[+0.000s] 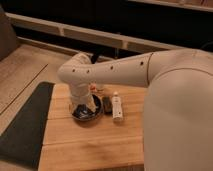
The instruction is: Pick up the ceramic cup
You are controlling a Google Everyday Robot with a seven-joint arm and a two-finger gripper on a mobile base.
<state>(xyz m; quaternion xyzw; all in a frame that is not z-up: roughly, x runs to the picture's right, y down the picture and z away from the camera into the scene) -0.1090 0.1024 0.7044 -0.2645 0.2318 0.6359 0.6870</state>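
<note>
Ceramic cup (92, 103): judged to be the short cream-white shape at the low end of the arm (115, 70), toward the far-left corner of the tabletop (95, 147), touching or overlapping the right rim of the dark glossy bowl (80, 116) from this angle. Impossible to say whether standing on the wood beside the bowl or raised a little off it. Tool (90, 106) well above the tabletop, largely masked by the white wrist; released or clenched, cannot tell. Just right of the cup, a small dark object (106, 104), unclear whether a separate thing or part of the tool. Next to that, nearer the middle of the tabletop, a slim white bottle (117, 106), cap toward the far edge, upright or lying hard to tell, apart from the arm. Beyond the left edge, a black mat (25, 125). As for progress: reach not yet complete, with tool still well above the tabletop, over the bowl and clear of the bottle. Grasp itself unconfirmed. No sign of a lift, with the cream shape about level with the bowl rim and close to the wood. Left to do, by this reading: lowering to the cup, a secure hold on the plain sides, then a straight raise clear of bowl rim and dark object, without nudging the bottle.
</note>
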